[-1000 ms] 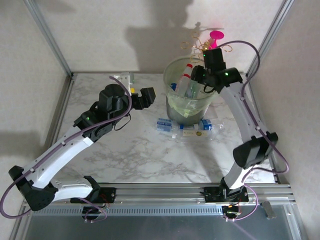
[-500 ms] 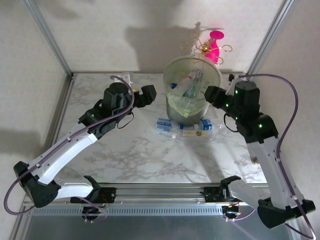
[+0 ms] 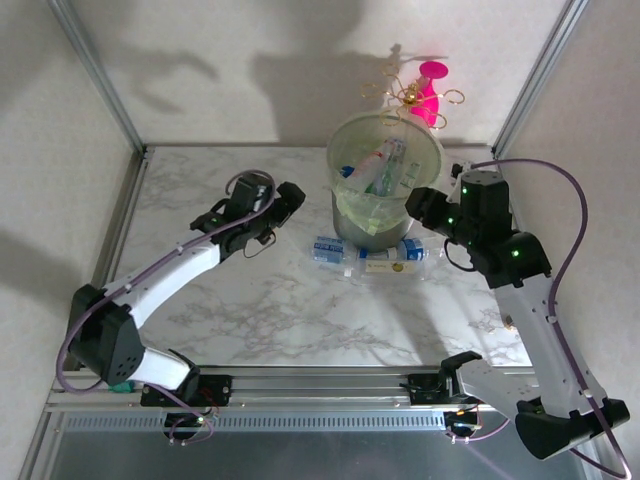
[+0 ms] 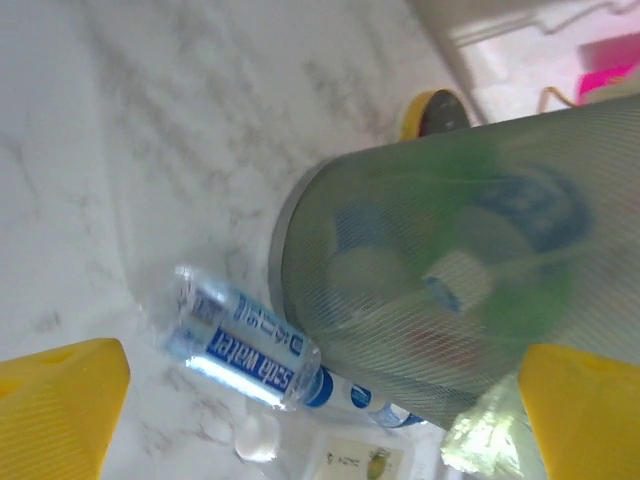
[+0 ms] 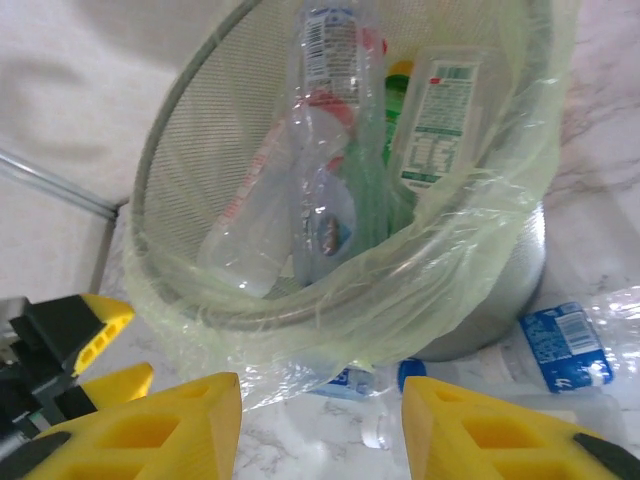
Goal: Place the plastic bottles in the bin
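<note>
Left gripper [image 4: 320,405] jaws wide, empty, nearer. Blue-label bottle [image 4: 240,340] flat ahead at bin [image 4: 340,200] foot, long axis apparently finger-to-finger. Right gripper [image 5: 322,400] part-open, empty.

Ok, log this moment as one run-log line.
left gripper: open, empty, near bin | right gripper: open, empty, beside bin | bin: holds several bottles | table: loose bottles lying at bin's base

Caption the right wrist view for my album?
The right gripper faces a bag-lined bin of plastic bottles; more lie outside.

Bright, even light — soft shadows on wall [image 3: 200,90], left-wrist view blurred.
</note>
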Tool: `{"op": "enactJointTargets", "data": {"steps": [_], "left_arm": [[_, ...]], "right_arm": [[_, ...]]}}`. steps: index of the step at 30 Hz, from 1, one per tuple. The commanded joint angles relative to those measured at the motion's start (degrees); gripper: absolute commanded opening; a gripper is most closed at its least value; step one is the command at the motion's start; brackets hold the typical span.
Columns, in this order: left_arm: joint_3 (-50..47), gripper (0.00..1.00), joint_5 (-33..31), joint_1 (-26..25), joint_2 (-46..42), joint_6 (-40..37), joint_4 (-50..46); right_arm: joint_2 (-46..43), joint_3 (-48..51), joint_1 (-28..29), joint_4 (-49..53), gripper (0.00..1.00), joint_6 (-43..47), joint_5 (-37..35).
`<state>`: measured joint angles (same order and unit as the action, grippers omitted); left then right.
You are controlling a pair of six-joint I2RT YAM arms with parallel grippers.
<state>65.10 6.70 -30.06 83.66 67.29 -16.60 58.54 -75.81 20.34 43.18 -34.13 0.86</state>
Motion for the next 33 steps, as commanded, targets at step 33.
{"op": "enactJointTargets", "data": {"steps": [33], "left_arm": [[11.5,0.95,-2.3,-7.2,29.1,35.8,-4.6]], "right_arm": [[-9.5,-4.4,-0.2,12.4,0.47,-2.4,-8.5]]}}
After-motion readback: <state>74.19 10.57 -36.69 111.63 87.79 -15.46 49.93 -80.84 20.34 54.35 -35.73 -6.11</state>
